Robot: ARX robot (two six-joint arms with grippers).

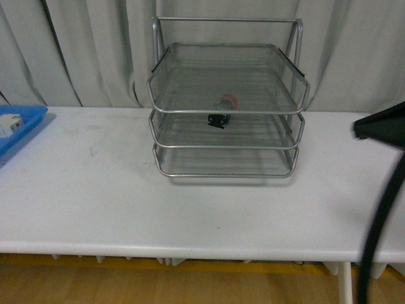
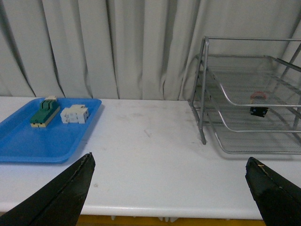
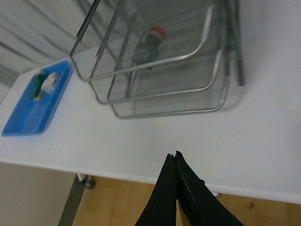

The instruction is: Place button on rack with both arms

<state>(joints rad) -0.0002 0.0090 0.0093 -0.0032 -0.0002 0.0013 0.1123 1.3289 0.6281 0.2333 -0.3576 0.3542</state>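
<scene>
The silver wire rack (image 1: pixel 226 148) stands at the back middle of the white table. The button (image 1: pixel 221 111), red cap on a dark body, lies inside it, on what looks like the middle tier. It also shows through the mesh in both wrist views, as the button (image 2: pixel 258 104) and the button (image 3: pixel 148 43). My left gripper (image 2: pixel 169 162) hangs open over the table's front edge, well clear of the rack (image 2: pixel 244 94), with nothing between its fingers. My right gripper (image 3: pixel 175 154) is shut and empty near the front edge, away from the rack (image 3: pixel 164 80); it shows dark at the right (image 1: pixel 378 125).
A blue tray (image 2: pixel 47 136) at the table's left end holds a green-and-cream switch block (image 2: pixel 44 112) and a white breaker block (image 2: pixel 75 114); the tray (image 1: pixel 22 126) reaches the left frame edge. A grey curtain hangs close behind the table.
</scene>
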